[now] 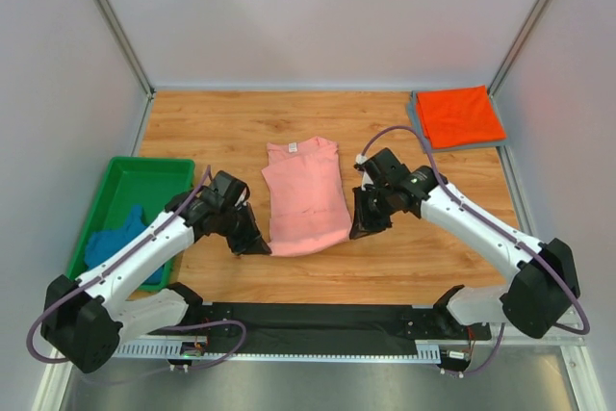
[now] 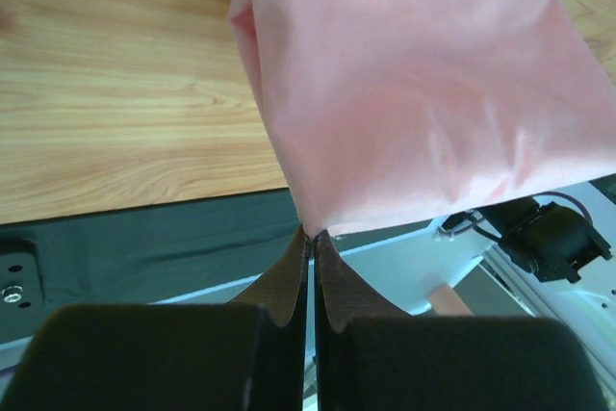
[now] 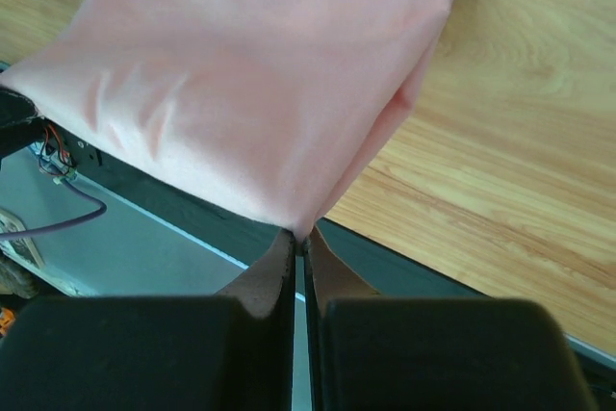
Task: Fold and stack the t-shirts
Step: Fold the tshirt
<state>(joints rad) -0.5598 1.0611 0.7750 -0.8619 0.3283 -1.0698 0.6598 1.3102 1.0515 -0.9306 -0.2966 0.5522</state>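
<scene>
Nearest, the left claw (image 2: 311, 236), pressed together, pinches the near left hem corner of the salmon-pink t-shirt (image 1: 306, 194); the right claw (image 3: 300, 236), also pressed together, pinches its near right corner. The shirt lies lengthwise mid-surface, collar at the far end, with a neck label (image 1: 292, 148) too small to read. At left, a green bin (image 1: 154, 180) holds a crumpled teal-blue t-shirt (image 1: 117, 238). In the far right corner of the wooden surface (image 1: 212, 132), a folded orange-red t-shirt (image 1: 459, 115) lies on a grey t-shirt (image 1: 417, 115)
</scene>
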